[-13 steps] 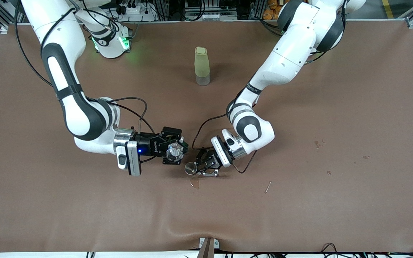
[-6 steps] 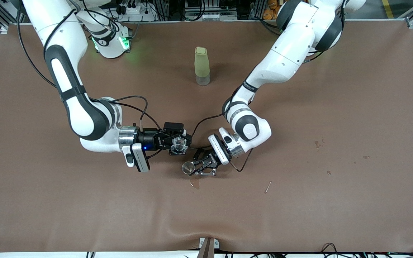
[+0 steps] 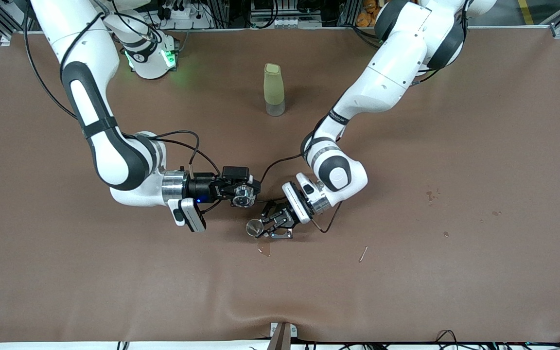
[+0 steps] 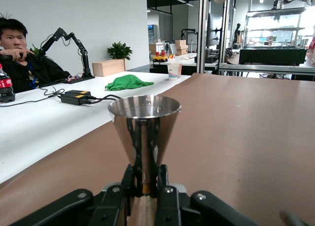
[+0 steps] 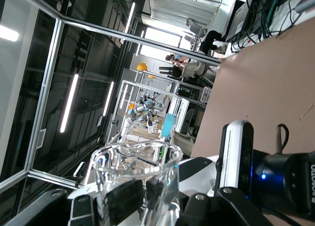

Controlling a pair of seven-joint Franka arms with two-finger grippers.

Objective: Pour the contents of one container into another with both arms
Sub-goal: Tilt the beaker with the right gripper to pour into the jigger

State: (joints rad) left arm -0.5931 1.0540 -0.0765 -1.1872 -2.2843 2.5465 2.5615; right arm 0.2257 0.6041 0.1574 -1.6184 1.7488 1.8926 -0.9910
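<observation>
1. The right arm's black two-fingered gripper [image 3: 242,193] is pinching the tiny clear, colourless glass cup [image 3: 242,195], holding it up in the air over the brown table covering [image 3: 455,146], near the middle of the table.
2. In the front view the glass cup is lying tipped on its side, its round shape facing the camera; in the right wrist view the cup [image 5: 139,181] is sitting between the black fingers [image 5: 123,200], which are pressing on its lower wall.
3. The left arm's black two-fingered gripper [image 3: 264,228] is pinching the small silvery metal hourglass-shaped jigger [image 3: 254,227] by its narrow waist.
4. In the left wrist view the jigger [image 4: 144,125] is standing upright with its open round rim on top, and the gripper's fingers [image 4: 129,179] are closing tightly around the waist just below the upper cone.
5. The jigger is hanging over the table covering, just beside the glass cup, with its rim apart from the cup.
6. A small wet patch [image 3: 264,249] is showing on the covering, nearer to the front camera than the jigger.
7. A tall pale-green bottle with a clear base [image 3: 273,89] is standing upright on the table, farther from the front camera than both grippers and well apart from them.
8. A thin pale stick-like scrap [image 3: 363,253] is lying on the covering toward the left arm's end of the table.
</observation>
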